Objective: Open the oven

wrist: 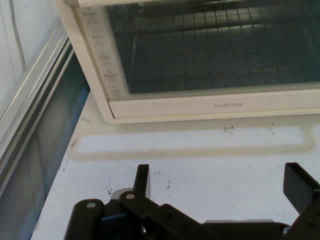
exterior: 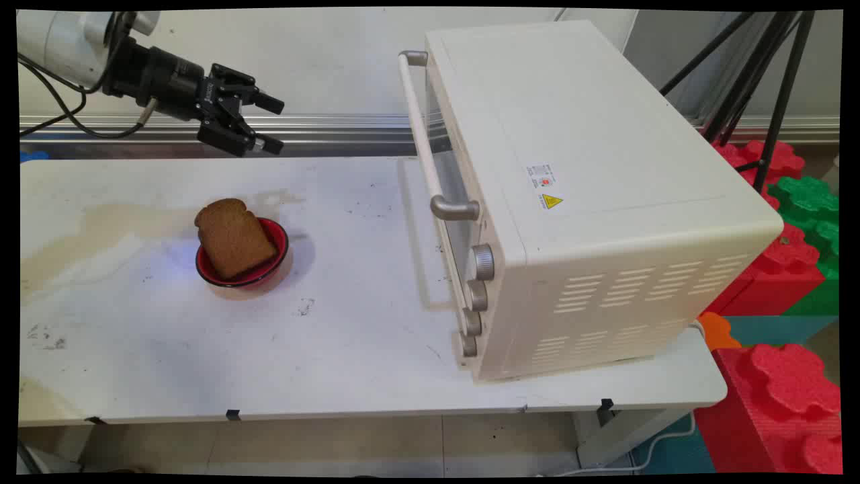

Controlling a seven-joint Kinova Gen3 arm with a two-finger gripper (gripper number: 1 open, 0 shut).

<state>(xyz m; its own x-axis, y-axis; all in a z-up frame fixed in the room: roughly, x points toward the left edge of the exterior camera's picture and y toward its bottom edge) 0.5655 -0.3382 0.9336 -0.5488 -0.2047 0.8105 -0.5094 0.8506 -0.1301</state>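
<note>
Standing at the near side, I am looking at the white table (exterior: 349, 376), whose front edge is carrying small black tabs, with pale floor tiles showing beneath it. The tabletop is looking scuffed, with dark specks scattered about and a broad yellowish stain spreading across its left part. On that left half a red bowl (exterior: 272, 259) is sitting with a brown slice of bread (exterior: 232, 236) lying tilted in it, one end resting in the bowl and the other rising over the rim. Well apart to the right, a cream toaster oven (exterior: 591, 202) is occupying the table's right half, its door facing left with a long pale handle (exterior: 420, 128) running across it and four silver knobs (exterior: 482, 262) lined up near the front corner; the door is sitting closed, and through its glass (wrist: 215, 45) the hand view is showing wire racks. Past the table's right end, red and green foam blocks (exterior: 786, 390) are stacking up beside black tripod legs (exterior: 772, 74). Further back, above the table's far left corner, the gripper (exterior: 272, 124) is hanging in the air with its two fingers (wrist: 300, 185) spread apart and holding nothing, pointing toward the oven. Behind everything a metal rail (exterior: 336, 124) is running along the pale wall.
</note>
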